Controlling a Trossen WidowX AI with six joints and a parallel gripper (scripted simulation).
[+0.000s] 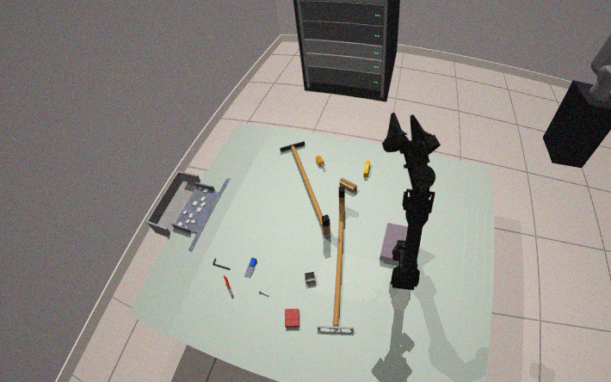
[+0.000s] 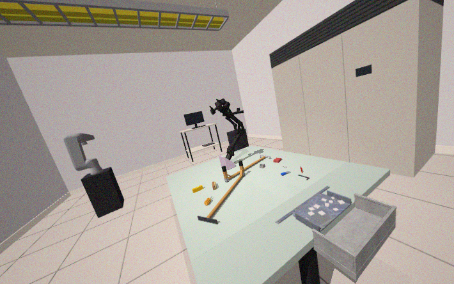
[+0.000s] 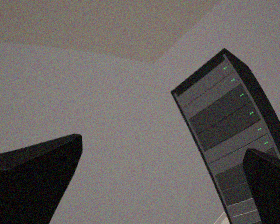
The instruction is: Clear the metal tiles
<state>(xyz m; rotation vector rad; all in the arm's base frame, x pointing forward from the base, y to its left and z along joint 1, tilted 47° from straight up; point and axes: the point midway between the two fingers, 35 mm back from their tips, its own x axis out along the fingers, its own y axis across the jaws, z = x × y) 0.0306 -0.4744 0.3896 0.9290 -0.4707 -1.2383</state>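
Observation:
The steel bench plate [image 1: 214, 199] [image 2: 304, 219] lies at the table's left edge with several small metal tiles [image 1: 193, 209] [image 2: 322, 206] on it. The grey catch box [image 1: 167, 202] [image 2: 359, 233] adjoins its outer end, past the table edge. Two long wooden-handled scrapers lie on the table. The longer one [image 1: 338, 265] [image 2: 251, 165] has a grey blade. The shorter one [image 1: 305, 182] [image 2: 227, 194] has a black blade. My gripper [image 1: 403, 118] [image 2: 215, 107] [image 3: 167, 152] is open and empty. It is raised high above the table's right side, far from both scrapers, and points towards the server rack.
A purple pad [image 1: 393, 238] lies by the arm's base. Small items are scattered about: a red block [image 1: 292, 317], a blue piece [image 1: 251, 263], a hex key [image 1: 220, 263], a red screwdriver [image 1: 227, 284], a yellow block [image 1: 367, 167] and a wooden block [image 1: 348, 185]. A server rack [image 1: 346, 42] [image 3: 224, 143] stands behind the table.

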